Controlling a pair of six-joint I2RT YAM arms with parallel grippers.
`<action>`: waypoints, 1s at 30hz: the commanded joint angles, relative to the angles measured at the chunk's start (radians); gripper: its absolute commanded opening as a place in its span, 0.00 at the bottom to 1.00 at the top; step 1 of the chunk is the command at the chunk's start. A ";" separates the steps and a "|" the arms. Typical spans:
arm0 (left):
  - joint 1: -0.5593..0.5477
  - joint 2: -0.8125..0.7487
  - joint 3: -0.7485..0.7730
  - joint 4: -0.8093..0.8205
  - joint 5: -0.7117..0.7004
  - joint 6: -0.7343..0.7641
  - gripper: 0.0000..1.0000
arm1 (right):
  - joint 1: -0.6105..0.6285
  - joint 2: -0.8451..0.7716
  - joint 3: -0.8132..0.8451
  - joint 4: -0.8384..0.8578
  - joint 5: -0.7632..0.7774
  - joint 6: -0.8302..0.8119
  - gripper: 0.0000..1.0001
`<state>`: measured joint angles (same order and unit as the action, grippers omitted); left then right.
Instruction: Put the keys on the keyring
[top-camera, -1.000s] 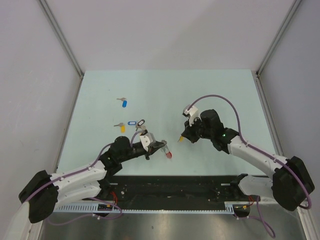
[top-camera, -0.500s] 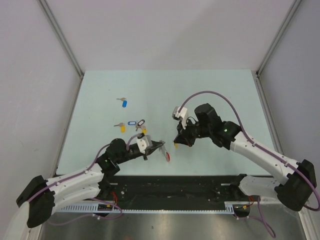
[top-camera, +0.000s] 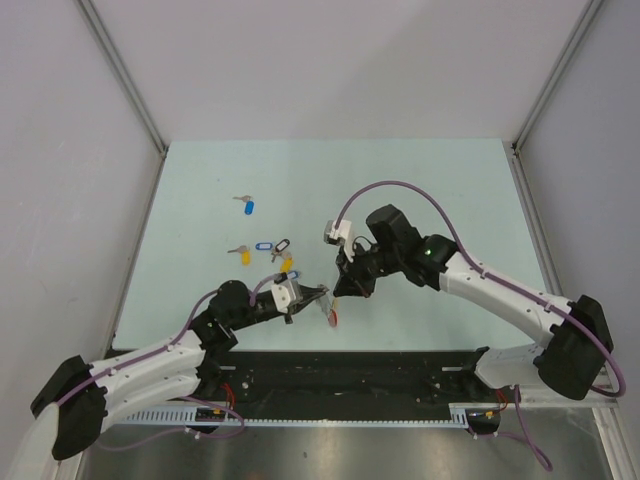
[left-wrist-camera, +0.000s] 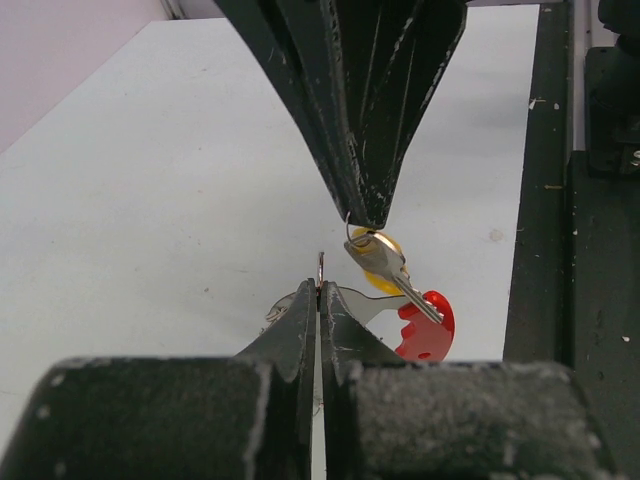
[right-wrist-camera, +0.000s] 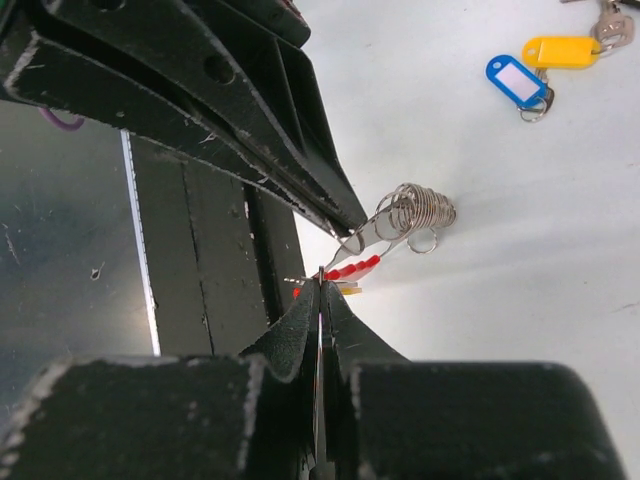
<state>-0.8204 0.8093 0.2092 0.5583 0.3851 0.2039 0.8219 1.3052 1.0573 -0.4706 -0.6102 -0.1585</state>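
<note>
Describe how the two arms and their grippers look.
Both the left arm and right arm have white links with black joints. A purple cable loops along each. A green light glows on the right arm. The left gripper and right gripper have black, tapered, scuffed fingers.

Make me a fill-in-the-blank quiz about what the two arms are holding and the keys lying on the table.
1. The key hanging from the right gripper is tagged ___.
2. The left gripper holds the keyring, whose plastic part is ___.
3. Both grippers' jaws are ___.
4. On the table, the lone key farthest from the arms is tagged ___.
Missing words: yellow; red; shut; blue.
</note>
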 joint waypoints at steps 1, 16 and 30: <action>0.006 -0.015 0.001 0.045 0.031 0.032 0.01 | 0.006 0.022 0.056 0.009 -0.034 0.001 0.00; 0.004 -0.045 -0.013 0.052 0.035 0.038 0.00 | 0.008 0.057 0.072 0.035 -0.028 0.016 0.00; 0.004 -0.021 -0.002 0.035 0.044 0.045 0.01 | 0.010 0.046 0.086 0.032 -0.008 0.024 0.00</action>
<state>-0.8196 0.7883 0.1982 0.5579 0.4023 0.2195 0.8276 1.3659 1.0916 -0.4511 -0.6254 -0.1398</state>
